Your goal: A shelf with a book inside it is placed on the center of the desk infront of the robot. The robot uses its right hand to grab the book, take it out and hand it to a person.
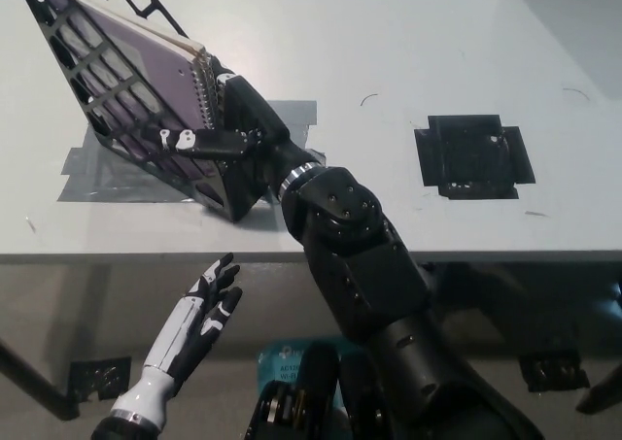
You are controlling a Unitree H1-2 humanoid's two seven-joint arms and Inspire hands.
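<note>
R hand (pixel 219 134) at book (pixel 146 61) in shelf (pixel 107 119); L hand (pixel 206 304) open below desk (pixel 408 61)

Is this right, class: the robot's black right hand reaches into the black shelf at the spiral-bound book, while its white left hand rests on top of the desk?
Not quite. The head view shows the white left hand hanging open below the desk edge, not on top. The rest holds: the black right hand is at the spiral-bound book in the black shelf.

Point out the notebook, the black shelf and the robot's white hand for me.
notebook (pixel 146 56): head view, on its purple cover.
shelf (pixel 92 119): head view, on its lower black lattice wall.
left hand (pixel 204 309): head view, on its palm, below the desk edge.
</note>
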